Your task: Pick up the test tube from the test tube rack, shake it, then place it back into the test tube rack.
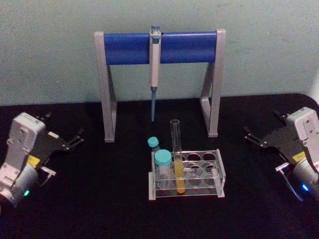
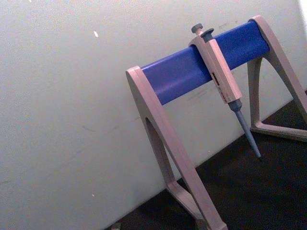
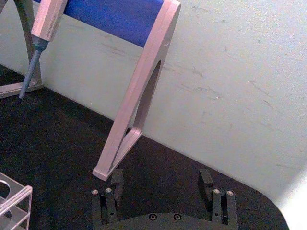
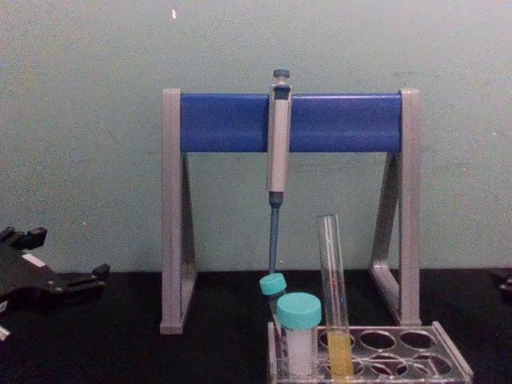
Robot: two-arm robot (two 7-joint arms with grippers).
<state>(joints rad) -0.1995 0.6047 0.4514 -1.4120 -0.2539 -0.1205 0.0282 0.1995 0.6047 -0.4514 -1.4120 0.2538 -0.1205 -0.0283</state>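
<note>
The test tube (image 1: 177, 159) stands upright in a front hole of the test tube rack (image 1: 220, 172), with yellow-orange liquid in its lower part. From the chest, the test tube (image 4: 332, 288) rises well above the rack (image 4: 452, 366). My left gripper (image 1: 65, 124) is held open above the black table far to the rack's left, nothing between its fingers; the chest view catches the left gripper (image 4: 70, 253) at its left edge. Far to the rack's right, my right gripper (image 1: 261, 123) is open too. The right wrist view shows the right gripper (image 3: 161, 179) with spread, empty fingers and a rack corner (image 3: 14, 201).
Two teal-capped white tubes (image 1: 162, 160) (image 1: 152, 143) stand in the rack's left end, close beside the test tube. Behind the rack stands a grey-and-blue pipette stand (image 1: 129, 49) with a pipette (image 1: 155, 64) hanging from its bar. A pale wall closes the back.
</note>
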